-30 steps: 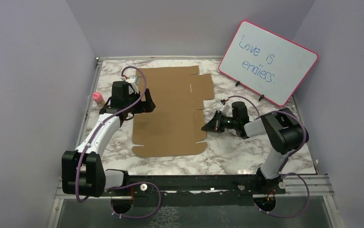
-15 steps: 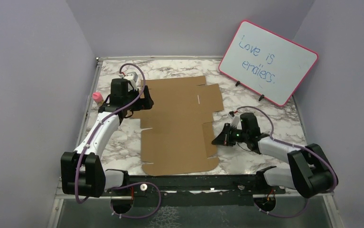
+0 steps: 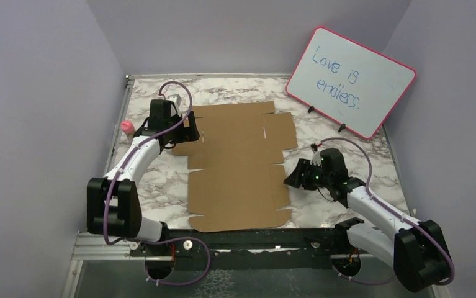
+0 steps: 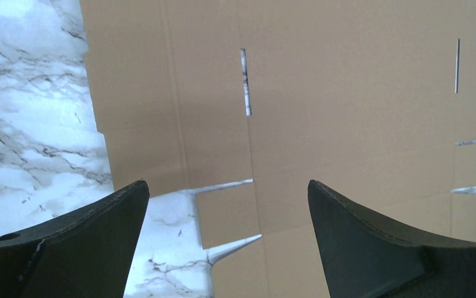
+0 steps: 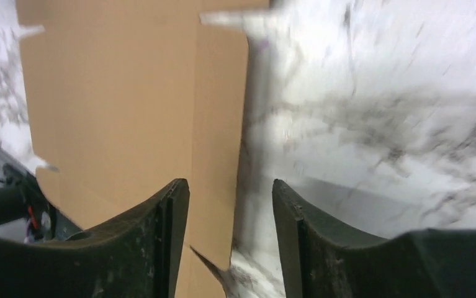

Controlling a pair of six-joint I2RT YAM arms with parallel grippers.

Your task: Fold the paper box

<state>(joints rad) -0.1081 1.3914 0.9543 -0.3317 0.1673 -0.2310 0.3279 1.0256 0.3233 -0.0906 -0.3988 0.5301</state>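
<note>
The paper box [image 3: 235, 167] lies flat and unfolded in the middle of the bench [image 3: 223, 93]. My left hand [image 3: 187, 131] hangs wide open over its far left edge. My right hand [image 3: 293, 177] is partly open astride the right flap's edge, gripping nothing. Nothing pins the sheet, so I reckon pushing a flap could slide it or crease it off the score line.

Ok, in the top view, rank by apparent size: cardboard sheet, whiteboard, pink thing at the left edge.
1. cardboard sheet, clearly largest.
2. whiteboard, though it stands tilted and farther back, so it may look smaller than it is.
3. pink thing, far smallest.
</note>
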